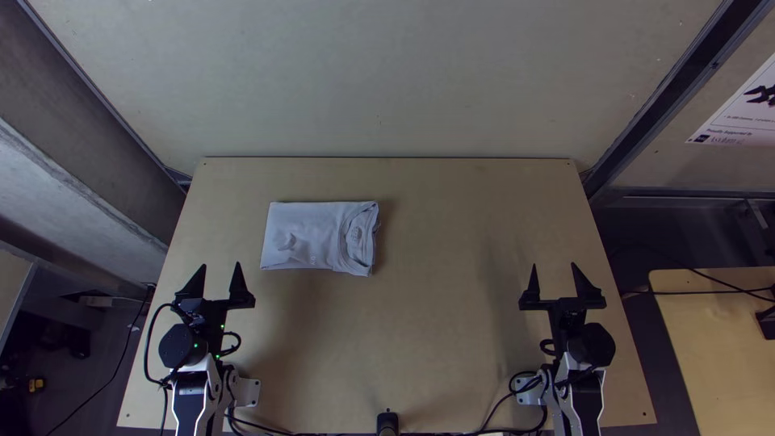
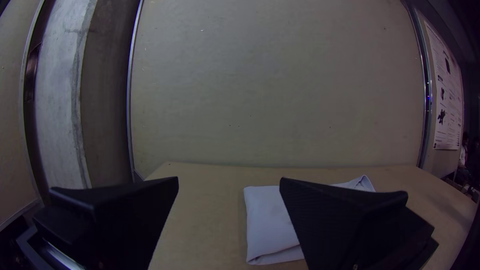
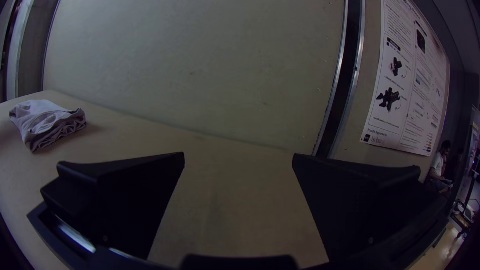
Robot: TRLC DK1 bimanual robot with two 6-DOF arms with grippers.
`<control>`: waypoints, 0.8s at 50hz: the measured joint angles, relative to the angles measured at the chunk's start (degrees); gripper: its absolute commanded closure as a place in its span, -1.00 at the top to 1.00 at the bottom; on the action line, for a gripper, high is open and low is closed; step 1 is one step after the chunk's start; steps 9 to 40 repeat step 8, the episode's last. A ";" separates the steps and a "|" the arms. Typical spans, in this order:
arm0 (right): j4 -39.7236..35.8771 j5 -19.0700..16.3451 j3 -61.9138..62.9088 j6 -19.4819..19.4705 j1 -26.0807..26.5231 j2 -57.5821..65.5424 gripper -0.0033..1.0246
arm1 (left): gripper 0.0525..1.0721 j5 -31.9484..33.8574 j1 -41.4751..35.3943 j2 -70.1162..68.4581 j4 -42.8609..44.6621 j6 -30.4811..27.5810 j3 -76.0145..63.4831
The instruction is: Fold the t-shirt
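Apart; t-shirt (image 1: 311, 234) beyond left tool (image 1: 220, 264).

passage: over table (image 1: 452, 323) between left gripper (image 1: 221, 265) and right gripper (image 1: 554, 266) | obstacles: folded t-shirt (image 1: 311, 234), wall (image 1: 387, 81) beyond far edge

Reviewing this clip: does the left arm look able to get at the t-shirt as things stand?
Probably yes. The left gripper stands open close to the folded t-shirt, with nothing visible between them, and the right gripper is well off to the side.
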State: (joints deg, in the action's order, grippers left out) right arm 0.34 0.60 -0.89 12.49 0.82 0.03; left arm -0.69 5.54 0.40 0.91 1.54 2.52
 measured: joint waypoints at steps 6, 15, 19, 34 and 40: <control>0.00 0.00 0.00 0.00 0.00 0.00 0.93 | 0.91 0.00 0.00 0.00 0.00 0.00 0.00; 0.00 0.00 0.00 0.00 0.00 0.00 0.93 | 0.91 0.00 0.00 0.00 0.00 0.00 0.00; 0.00 0.00 0.00 0.00 0.00 0.00 0.93 | 0.91 0.00 0.00 0.00 0.00 0.00 0.00; 0.00 0.00 0.00 0.00 0.00 0.00 0.93 | 0.91 0.00 0.00 0.00 0.00 0.00 0.00; 0.00 0.00 0.00 0.00 0.00 0.00 0.93 | 0.91 0.00 0.00 0.00 0.00 0.00 0.00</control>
